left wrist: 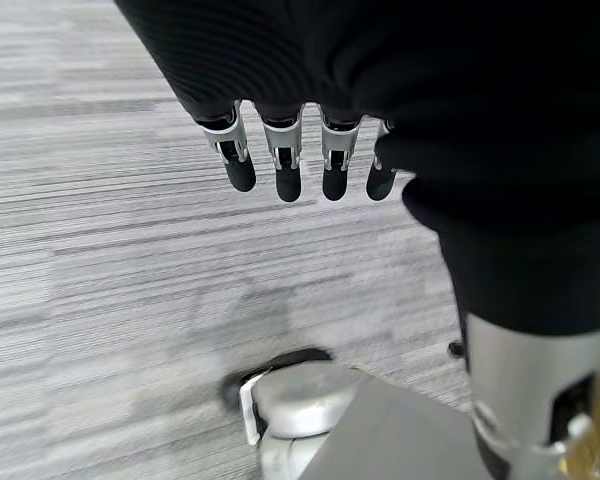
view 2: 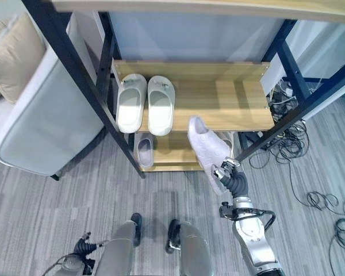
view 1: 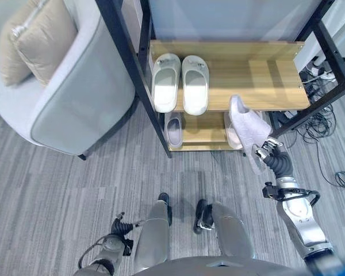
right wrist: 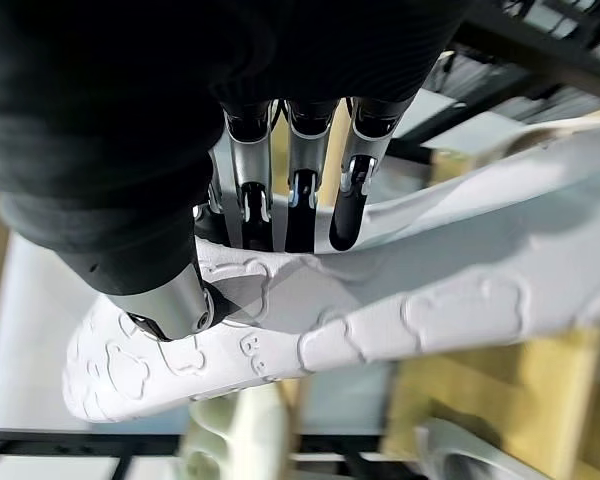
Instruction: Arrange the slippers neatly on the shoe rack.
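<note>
My right hand (view 1: 268,150) is shut on a pale lilac slipper (view 1: 244,126), thumb on its patterned sole (right wrist: 430,310) and fingers (right wrist: 300,200) on the other side. The slipper is held sole-up, toe raised, in front of the right part of the shoe rack (view 1: 259,80). A cream pair of slippers (view 1: 180,83) lies side by side at the left of the upper wooden shelf. On the lower shelf a lilac slipper (view 1: 173,129) sits at the left, and another (view 2: 229,140) is partly hidden behind the held one. My left hand (left wrist: 280,150) hangs low by my side, fingers relaxed and empty.
A grey armchair (view 1: 75,86) with a beige cushion (view 1: 37,37) stands left of the rack. The rack's black posts (view 1: 135,75) slant down on both sides. Loose cables (view 1: 328,132) lie on the floor at the right. Grey striped carpet (view 1: 75,190) lies before the rack.
</note>
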Available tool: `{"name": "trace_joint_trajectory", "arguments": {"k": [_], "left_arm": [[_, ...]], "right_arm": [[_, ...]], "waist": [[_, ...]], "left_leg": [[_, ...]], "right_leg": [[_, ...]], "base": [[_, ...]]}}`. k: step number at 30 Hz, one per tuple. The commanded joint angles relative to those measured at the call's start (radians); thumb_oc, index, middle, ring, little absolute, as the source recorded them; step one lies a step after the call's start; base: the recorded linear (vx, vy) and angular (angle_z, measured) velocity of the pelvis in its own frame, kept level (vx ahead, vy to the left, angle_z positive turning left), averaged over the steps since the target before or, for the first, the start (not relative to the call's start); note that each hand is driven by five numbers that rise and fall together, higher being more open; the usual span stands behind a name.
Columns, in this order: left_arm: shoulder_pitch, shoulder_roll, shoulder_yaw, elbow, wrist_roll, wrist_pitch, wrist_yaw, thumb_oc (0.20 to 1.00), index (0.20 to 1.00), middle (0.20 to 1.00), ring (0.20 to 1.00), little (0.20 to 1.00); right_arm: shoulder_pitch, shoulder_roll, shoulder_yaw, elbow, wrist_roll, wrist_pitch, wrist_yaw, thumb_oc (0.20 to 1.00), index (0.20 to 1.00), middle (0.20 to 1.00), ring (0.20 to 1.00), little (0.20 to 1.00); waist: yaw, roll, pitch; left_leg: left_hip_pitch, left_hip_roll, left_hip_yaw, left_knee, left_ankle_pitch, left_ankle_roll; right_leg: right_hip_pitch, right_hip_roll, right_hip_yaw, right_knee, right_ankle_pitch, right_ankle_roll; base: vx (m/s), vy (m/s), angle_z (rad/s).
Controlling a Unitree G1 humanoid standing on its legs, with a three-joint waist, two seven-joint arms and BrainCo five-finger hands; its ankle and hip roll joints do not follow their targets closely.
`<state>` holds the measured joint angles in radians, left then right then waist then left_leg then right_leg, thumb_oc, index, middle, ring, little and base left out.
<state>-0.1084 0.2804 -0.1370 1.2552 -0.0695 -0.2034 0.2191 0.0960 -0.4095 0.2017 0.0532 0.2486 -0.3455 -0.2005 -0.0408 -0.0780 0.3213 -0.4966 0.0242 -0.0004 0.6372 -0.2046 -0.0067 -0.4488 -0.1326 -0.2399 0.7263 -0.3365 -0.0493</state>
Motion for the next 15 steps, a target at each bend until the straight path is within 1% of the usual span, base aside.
{"name": "trace_joint_trajectory", "arguments": {"k": [1, 3, 5, 6, 9, 12, 13, 14, 15], "left_arm": [[0.040, 0.000, -0.024, -0.018, -0.032, -0.028, 0.012, 1.000, 1.000, 1.000, 1.000, 1.000], [0.027, 0.006, -0.034, -0.026, -0.033, -0.033, 0.024, 1.000, 1.000, 1.000, 1.000, 1.000], [0.018, 0.008, -0.033, -0.032, -0.048, -0.038, 0.034, 1.000, 1.000, 1.000, 1.000, 1.000], [0.012, 0.009, -0.028, -0.036, -0.058, -0.038, 0.042, 1.000, 1.000, 1.000, 1.000, 1.000], [0.004, 0.004, -0.034, -0.052, -0.070, -0.044, 0.058, 1.000, 1.000, 1.000, 1.000, 1.000], [0.005, 0.001, -0.044, -0.092, -0.095, -0.058, 0.076, 1.000, 1.000, 1.000, 1.000, 1.000], [0.014, 0.002, -0.051, -0.134, -0.114, -0.065, 0.082, 1.000, 1.000, 1.000, 1.000, 1.000], [0.020, 0.005, -0.055, -0.155, -0.119, -0.067, 0.084, 1.000, 1.000, 1.000, 1.000, 1.000], [0.024, 0.005, -0.057, -0.163, -0.124, -0.073, 0.088, 1.000, 1.000, 1.000, 1.000, 1.000]], "right_arm": [[-0.010, 0.000, -0.002, -0.109, -0.034, -0.061, -0.007, 0.200, 0.200, 0.200, 0.200, 0.200], [-0.033, 0.008, 0.010, -0.109, -0.026, -0.063, -0.013, 0.200, 0.200, 0.200, 0.200, 0.200], [-0.062, 0.008, 0.022, -0.085, -0.030, -0.065, -0.027, 0.200, 0.200, 0.200, 0.200, 0.200], [-0.053, 0.019, 0.010, -0.106, -0.042, -0.066, -0.045, 0.200, 0.200, 0.200, 0.200, 0.200], [-0.057, 0.019, 0.007, -0.115, -0.053, -0.068, -0.064, 0.200, 0.200, 0.200, 0.200, 0.200], [-0.066, 0.023, -0.001, -0.125, -0.069, -0.076, -0.095, 0.200, 0.200, 0.200, 0.200, 0.200], [-0.076, 0.020, -0.002, -0.122, -0.074, -0.073, -0.101, 0.200, 0.200, 0.200, 0.200, 0.200], [-0.081, 0.019, -0.004, -0.122, -0.084, -0.071, -0.107, 0.200, 0.200, 0.200, 0.200, 0.200], [-0.092, 0.021, -0.010, -0.118, -0.100, -0.073, -0.120, 0.200, 0.200, 0.200, 0.200, 0.200]], "waist": [[0.009, 0.012, -0.044], [0.007, 0.017, -0.037], [0.008, 0.018, -0.037], [0.006, 0.019, -0.034], [0.001, 0.024, -0.034], [-0.004, 0.037, -0.036], [-0.004, 0.046, -0.041], [-0.003, 0.050, -0.044], [-0.004, 0.056, -0.048]], "left_leg": [[-0.024, 0.029, -0.010, 0.062, -0.062, 0.012], [-0.095, 0.032, -0.002, 0.153, -0.094, 0.028], [-0.136, 0.034, 0.000, 0.200, -0.111, 0.035], [-0.175, 0.038, 0.003, 0.239, -0.130, 0.043], [-0.250, 0.038, 0.005, 0.307, -0.156, 0.053], [-0.362, 0.036, 0.009, 0.404, -0.190, 0.063], [-0.423, 0.035, 0.008, 0.452, -0.204, 0.069], [-0.453, 0.037, 0.008, 0.477, -0.214, 0.073], [-0.508, 0.038, 0.007, 0.533, -0.233, 0.079]], "right_leg": [[0.007, -0.030, 0.099, -0.040, 0.051, 0.068], [-0.068, -0.029, 0.123, 0.030, 0.028, 0.060], [-0.111, -0.029, 0.133, 0.067, 0.017, 0.058], [-0.149, -0.029, 0.137, 0.101, -0.001, 0.054], [-0.224, -0.026, 0.147, 0.158, -0.024, 0.046], [-0.340, -0.023, 0.168, 0.249, -0.053, 0.031], [-0.404, -0.020, 0.180, 0.298, -0.065, 0.024], [-0.437, -0.021, 0.183, 0.324, -0.072, 0.021], [-0.497, -0.017, 0.196, 0.378, -0.084, 0.017]], "base": [[-0.02, 0.146, -0.34], [-0.03, 0.089, -0.07], [-0.01, 0.061, -0.15], [-0.01, 0.040, -0.21], [-0.03, 0.012, -0.10], [-0.04, -0.013, -0.09], [-0.05, -0.009, -0.01], [-0.05, 0.000, -0.02], [-0.03, -0.007, -0.02]]}}
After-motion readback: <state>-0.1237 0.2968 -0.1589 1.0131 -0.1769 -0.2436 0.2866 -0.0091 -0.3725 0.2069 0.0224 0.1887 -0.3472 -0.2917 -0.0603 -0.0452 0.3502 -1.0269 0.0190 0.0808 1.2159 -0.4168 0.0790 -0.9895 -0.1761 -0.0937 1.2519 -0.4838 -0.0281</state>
